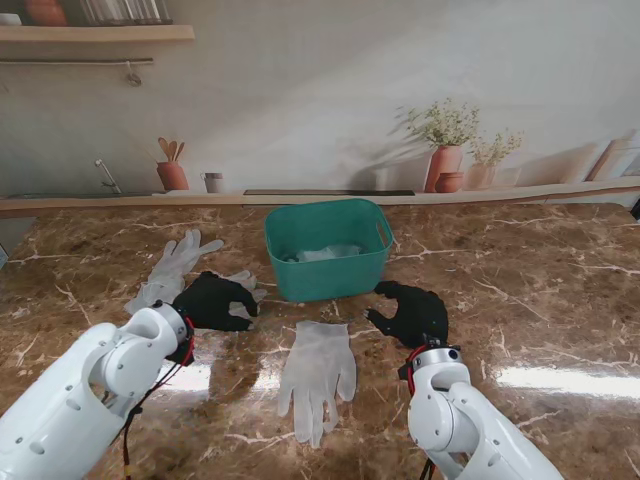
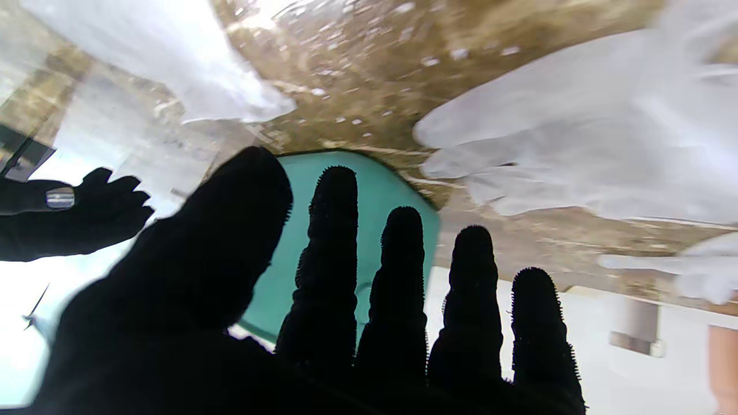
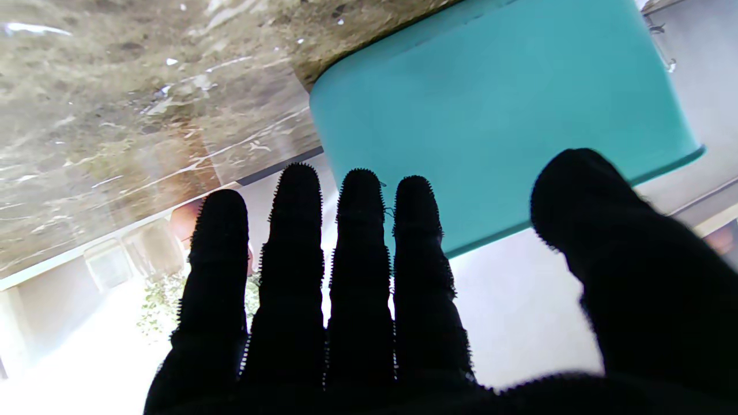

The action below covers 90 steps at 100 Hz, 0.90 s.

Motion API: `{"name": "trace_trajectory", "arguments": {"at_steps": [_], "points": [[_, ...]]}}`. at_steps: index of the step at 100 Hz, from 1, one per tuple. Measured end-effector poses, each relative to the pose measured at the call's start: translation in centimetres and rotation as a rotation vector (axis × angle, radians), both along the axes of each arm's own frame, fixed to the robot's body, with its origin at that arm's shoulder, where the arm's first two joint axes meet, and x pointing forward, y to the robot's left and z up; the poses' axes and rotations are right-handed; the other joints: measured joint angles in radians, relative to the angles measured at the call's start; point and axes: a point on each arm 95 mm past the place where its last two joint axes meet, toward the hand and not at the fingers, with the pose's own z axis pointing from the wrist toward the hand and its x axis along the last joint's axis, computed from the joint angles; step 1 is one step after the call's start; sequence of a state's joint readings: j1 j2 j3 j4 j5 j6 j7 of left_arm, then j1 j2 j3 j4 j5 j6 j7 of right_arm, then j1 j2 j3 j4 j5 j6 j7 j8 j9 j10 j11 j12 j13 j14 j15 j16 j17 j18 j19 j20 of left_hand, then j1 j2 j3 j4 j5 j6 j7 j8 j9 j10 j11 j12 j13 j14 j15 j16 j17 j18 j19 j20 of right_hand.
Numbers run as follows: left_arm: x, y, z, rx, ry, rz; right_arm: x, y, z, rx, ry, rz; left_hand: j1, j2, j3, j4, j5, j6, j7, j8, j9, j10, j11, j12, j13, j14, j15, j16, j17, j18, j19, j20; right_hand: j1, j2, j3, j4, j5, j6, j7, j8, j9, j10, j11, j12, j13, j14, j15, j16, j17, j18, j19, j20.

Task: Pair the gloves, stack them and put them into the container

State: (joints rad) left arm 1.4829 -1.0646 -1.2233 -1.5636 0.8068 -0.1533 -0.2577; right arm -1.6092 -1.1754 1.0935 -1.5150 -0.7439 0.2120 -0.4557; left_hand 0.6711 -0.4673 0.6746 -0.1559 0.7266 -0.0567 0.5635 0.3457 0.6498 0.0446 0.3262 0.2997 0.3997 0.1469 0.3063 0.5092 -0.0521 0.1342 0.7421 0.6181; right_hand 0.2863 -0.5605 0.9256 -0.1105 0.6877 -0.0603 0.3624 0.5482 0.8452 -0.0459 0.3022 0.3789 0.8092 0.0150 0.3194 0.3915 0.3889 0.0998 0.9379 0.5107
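Marble-patterned table, seen from the stand. At left, white gloves lie loose beside the left hand, which hovers spread and empty, apparently placed to gather them. Centre: a flat white pair near me, the teal container beyond. Right hand, fingers extended, holds nothing.

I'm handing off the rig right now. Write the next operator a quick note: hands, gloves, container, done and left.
Left hand: open, empty, by the white rubber gloves on the left.
Right hand: open, empty, right of the teal plastic basket.
A flat stack of white gloves lies on the brown marble table, nearer to me than the basket.
Done: something pale already lies in the basket, unclear what.
Left: pair the left gloves; put both lots in the basket.
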Motion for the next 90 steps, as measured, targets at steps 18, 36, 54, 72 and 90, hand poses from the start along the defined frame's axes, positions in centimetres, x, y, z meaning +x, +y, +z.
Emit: {"name": "trace_trajectory", "arguments": {"at_steps": [18,36,54,72,90], "points": [[0.4,4.0,1.0,0.118,0.068,-0.034,0.4,-0.3,0.0,-0.007,0.002,-0.015,-0.034,-0.022,0.0,0.001,-0.093,-0.003,-0.185,-0.075,-0.098,-0.016,-0.035,0.002,-0.075,-0.025,-0.058,0.0,-0.007,-0.005,-0.178,-0.001,0.0,0.0,-0.005,0.0,0.0,0.0,0.0,0.0,-0.003,0.001,-0.011,0.0,0.0,0.0,-0.007,0.0,0.0,0.0,0.0,-0.001],[0.8,7.5,2.6,0.196,0.122,-0.061,0.6,-0.9,0.3,-0.021,-0.011,-0.034,-0.034,-0.031,0.01,0.001,-0.186,-0.025,-0.309,-0.142,-0.222,-0.027,-0.05,-0.04,-0.179,-0.052,-0.102,-0.02,-0.02,-0.047,-0.395,0.053,0.0,0.0,-0.005,0.0,0.0,0.0,0.0,0.0,-0.004,0.001,-0.011,0.0,0.0,0.0,-0.01,0.0,0.0,0.0,0.0,-0.01],[1.9,10.1,3.7,0.297,0.132,-0.025,0.8,-1.6,0.6,-0.039,-0.023,-0.046,-0.046,-0.062,0.033,0.0,-0.25,-0.027,-0.378,-0.177,-0.276,-0.027,-0.067,-0.051,-0.218,-0.062,-0.113,-0.022,-0.031,-0.053,-0.45,0.126,0.0,0.0,-0.01,0.0,0.0,0.0,0.0,0.0,-0.014,0.001,-0.014,-0.001,0.0,0.0,-0.011,0.0,-0.001,0.0,0.0,-0.011],[2.4,11.7,3.5,0.365,0.201,-0.024,1.1,-2.5,0.8,-0.064,-0.017,-0.038,-0.049,-0.075,0.044,0.001,-0.274,-0.055,-0.393,-0.187,-0.313,-0.043,-0.063,-0.055,-0.245,-0.072,-0.135,-0.023,-0.031,-0.071,-0.517,0.122,0.0,0.0,-0.015,0.0,0.0,-0.001,0.0,-0.003,-0.026,0.001,-0.019,-0.001,-0.019,0.0,-0.022,0.0,-0.014,0.0,-0.016,-0.011],[3.2,12.3,2.8,0.394,0.243,-0.037,1.2,-3.1,0.9,-0.075,-0.014,-0.038,-0.033,-0.092,0.056,0.001,-0.274,-0.08,-0.353,-0.181,-0.325,-0.057,-0.068,-0.056,-0.245,-0.074,-0.135,-0.031,-0.028,-0.073,-0.54,0.085,0.0,0.0,-0.015,0.0,0.0,-0.001,0.0,-0.004,-0.026,0.001,-0.024,-0.011,-0.019,0.0,-0.023,-0.001,-0.014,0.0,-0.016,-0.011]]}}
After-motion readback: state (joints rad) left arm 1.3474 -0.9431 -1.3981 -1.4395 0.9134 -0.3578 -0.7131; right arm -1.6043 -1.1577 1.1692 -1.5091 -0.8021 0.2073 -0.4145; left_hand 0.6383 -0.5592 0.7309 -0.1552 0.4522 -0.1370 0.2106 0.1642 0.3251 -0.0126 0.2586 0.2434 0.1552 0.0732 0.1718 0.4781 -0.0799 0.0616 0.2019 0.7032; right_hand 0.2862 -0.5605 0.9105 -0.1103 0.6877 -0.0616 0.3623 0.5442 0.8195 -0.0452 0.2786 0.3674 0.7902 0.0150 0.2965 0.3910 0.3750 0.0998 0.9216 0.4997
